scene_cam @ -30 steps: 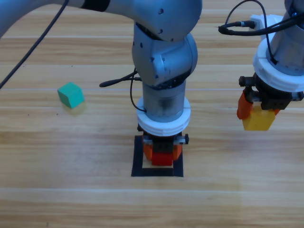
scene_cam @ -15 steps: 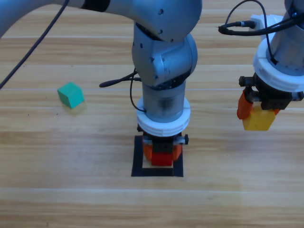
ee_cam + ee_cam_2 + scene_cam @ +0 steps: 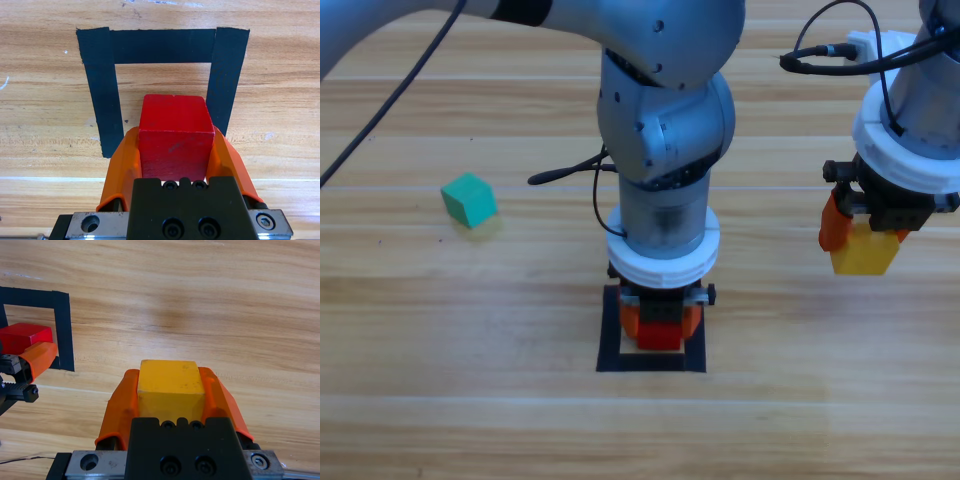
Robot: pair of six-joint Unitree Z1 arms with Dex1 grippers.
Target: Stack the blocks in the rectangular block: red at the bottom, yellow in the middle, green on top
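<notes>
Inside the black tape square (image 3: 610, 340) (image 3: 102, 100) my left gripper (image 3: 660, 322) (image 3: 174, 142) is shut on the red cube (image 3: 660, 335) (image 3: 173, 137), which is over the bare wood of the square. Off to the right, above the table, my right gripper (image 3: 860, 240) (image 3: 170, 385) is shut on the yellow cube (image 3: 865, 252) (image 3: 171, 385). The right wrist view also shows the red cube (image 3: 22, 336) in the tape square (image 3: 62, 330) at its left edge. On the table at the far left lies the teal-green cube (image 3: 469, 199), tilted and apart from both arms.
The left arm's grey body (image 3: 665, 130) rises over the tape square and hides its back edge. A black cable (image 3: 565, 172) hangs by that arm. Bare wooden table (image 3: 470, 400) lies in front and to the left.
</notes>
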